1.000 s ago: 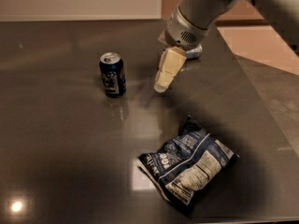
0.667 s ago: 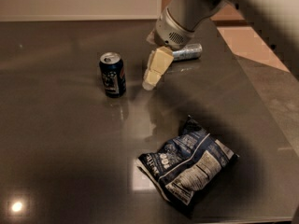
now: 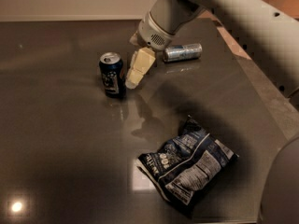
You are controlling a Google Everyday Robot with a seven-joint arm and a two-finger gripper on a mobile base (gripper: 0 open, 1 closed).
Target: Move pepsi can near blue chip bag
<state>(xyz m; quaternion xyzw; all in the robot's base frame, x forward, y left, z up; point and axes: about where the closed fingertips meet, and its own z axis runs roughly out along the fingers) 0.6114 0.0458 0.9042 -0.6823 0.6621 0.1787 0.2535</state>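
The pepsi can (image 3: 111, 74), dark blue with a silver top, stands upright on the dark table (image 3: 56, 139) at the left of centre. The blue chip bag (image 3: 187, 164), navy with white stripes and a white panel, lies flat at the front right, well apart from the can. My gripper (image 3: 133, 78) hangs from the arm that comes in from the upper right. It sits just right of the pepsi can, at about the can's height, very close to its side. I cannot tell whether it touches the can.
A slim silver can (image 3: 182, 52) lies on its side behind the gripper at the back right. The table's right edge (image 3: 261, 92) runs diagonally, with a lighter floor beyond. A pale wall bounds the back.
My gripper has moved left, from near the silver can to right beside the pepsi can. The silver can now shows fully. The can and bag have not moved.
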